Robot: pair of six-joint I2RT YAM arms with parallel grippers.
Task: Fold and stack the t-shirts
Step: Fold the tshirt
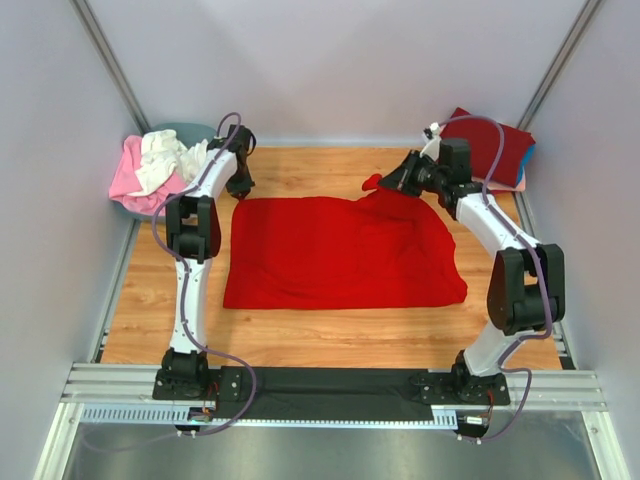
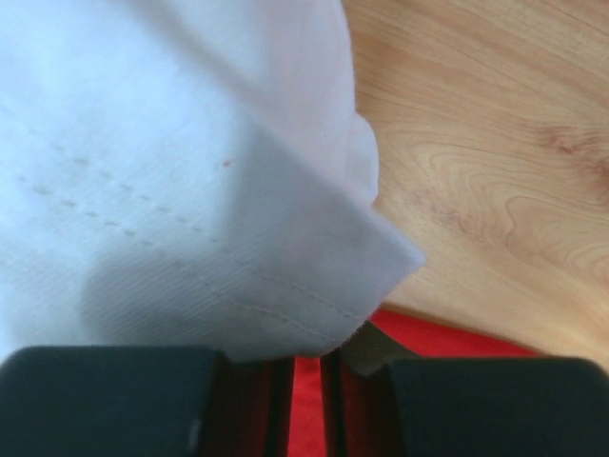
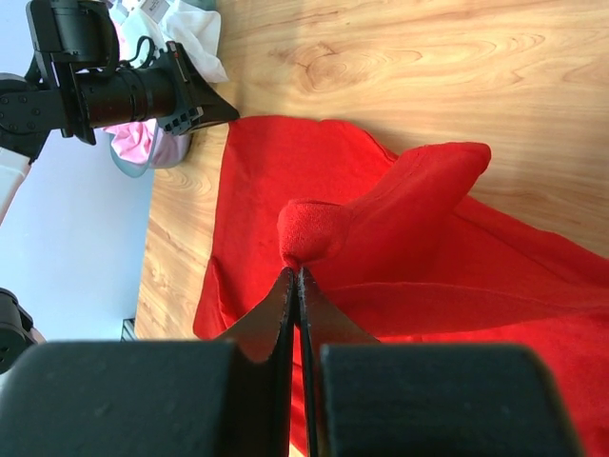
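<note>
One bright red t-shirt lies spread over the middle of the table, mostly flat. Its upper right corner is lifted off the wood. The right jaws, at the end of the right arm, are pinched tight on a bunched fold of that corner, and cloth drapes down from them toward the centre of the frame.

The left arm reaches to the shirt's upper left corner. The left jaws stand narrow with red showing in the slit between them, but whether they grip it cannot be told. White cloth covers most of the left wrist view.

In the upper left of the top view, a grey tub holds a loose heap. It contains one pink t-shirt and crumpled white t-shirt cloth; whether the white is one piece or two cannot be told.

In the upper right is one folded stack. A dark red t-shirt lies on top, with a blue edge and a pink edge showing beneath. That makes three layers.
</note>
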